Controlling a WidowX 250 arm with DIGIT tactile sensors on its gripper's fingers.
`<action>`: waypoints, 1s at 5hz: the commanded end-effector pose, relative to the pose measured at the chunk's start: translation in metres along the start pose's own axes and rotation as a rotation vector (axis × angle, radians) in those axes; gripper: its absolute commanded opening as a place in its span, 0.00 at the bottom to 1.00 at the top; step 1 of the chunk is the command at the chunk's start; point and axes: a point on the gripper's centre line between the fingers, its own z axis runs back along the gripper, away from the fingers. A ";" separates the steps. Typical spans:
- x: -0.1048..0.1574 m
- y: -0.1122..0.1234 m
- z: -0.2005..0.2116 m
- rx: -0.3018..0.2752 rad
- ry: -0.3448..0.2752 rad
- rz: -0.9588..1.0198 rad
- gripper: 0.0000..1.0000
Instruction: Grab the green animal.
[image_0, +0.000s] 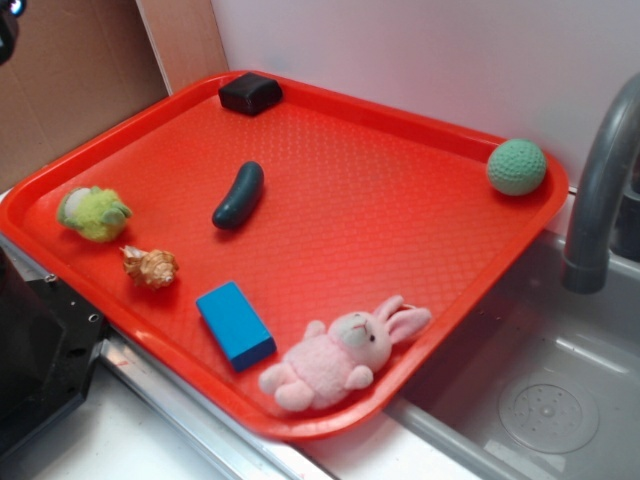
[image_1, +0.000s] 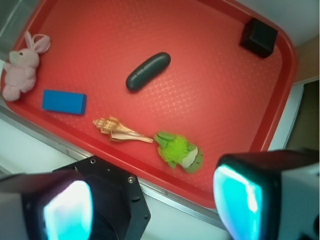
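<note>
In the wrist view the end effector (image_1: 152, 200) stands wide, its two pads (image_1: 237, 197) far apart at the bottom of the frame, holding nothing and hanging above the near edge of the red tray (image_1: 280, 100). In the exterior view the end effector itself cannot be made out.

The green animal (image_1: 179, 150) lies just up from the gap between the pads, at about 1 o'clock from their midpoint in the wrist view. It rests on the tray floor close to the rim. In the exterior view it sits at the tray's 9 o'clock edge.

The likeliest trouble is the seashell (image_1: 120, 130), whose pointed tip lies just beside the toy, at its 9 o'clock in the wrist view. If the jaws straddle both, one pad could catch the shell and drag or pinch it along with the plush.

The rim is a second risk: a descent slightly off toward 6 o'clock could land a pad on the raised lip instead of the floor and tip the toy away.

The plush is small, soft and roundish, so a shallow or off-centre close may squeeze it out sideways.

The dark green cucumber-shaped piece (image_1: 148, 71) at 11 o'clock, the blue block (image_1: 64, 101) and the pink bunny (image_1: 21, 67) are well apart and look unlikely to interfere.
</note>
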 end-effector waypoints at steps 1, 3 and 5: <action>0.005 0.002 0.004 0.011 -0.010 -0.006 1.00; -0.010 0.021 -0.036 -0.054 -0.032 -0.206 1.00; -0.025 0.034 -0.087 -0.008 0.028 -0.540 1.00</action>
